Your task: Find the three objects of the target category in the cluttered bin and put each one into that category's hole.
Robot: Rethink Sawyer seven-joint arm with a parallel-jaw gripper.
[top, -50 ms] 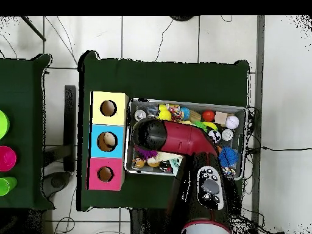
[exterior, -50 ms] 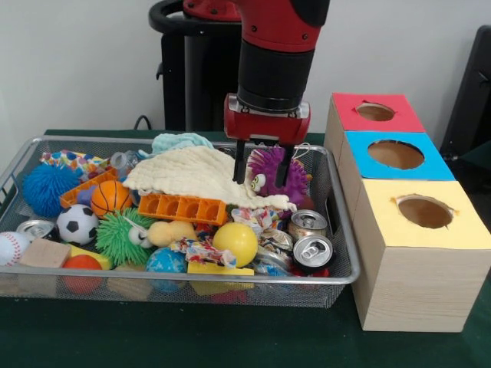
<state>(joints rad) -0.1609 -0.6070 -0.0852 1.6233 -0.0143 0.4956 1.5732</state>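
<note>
My gripper hangs over the back right of the wire bin, open, with one black finger at the left edge of a purple fuzzy toy with eyes and the other in front of its middle. Whether they touch it I cannot tell. A cream cloth lies just left of the toy. Three boxes stand in a row right of the bin, each with a hole: red, blue, yellow. From above, the arm hides the gripper, and the boxes lie left of the bin.
The bin holds orange bricks, a basketball, a soccer ball, a baseball, a blue spiky ball, a green spiky toy, a yellow ball and cans. Cups stand on a separate table.
</note>
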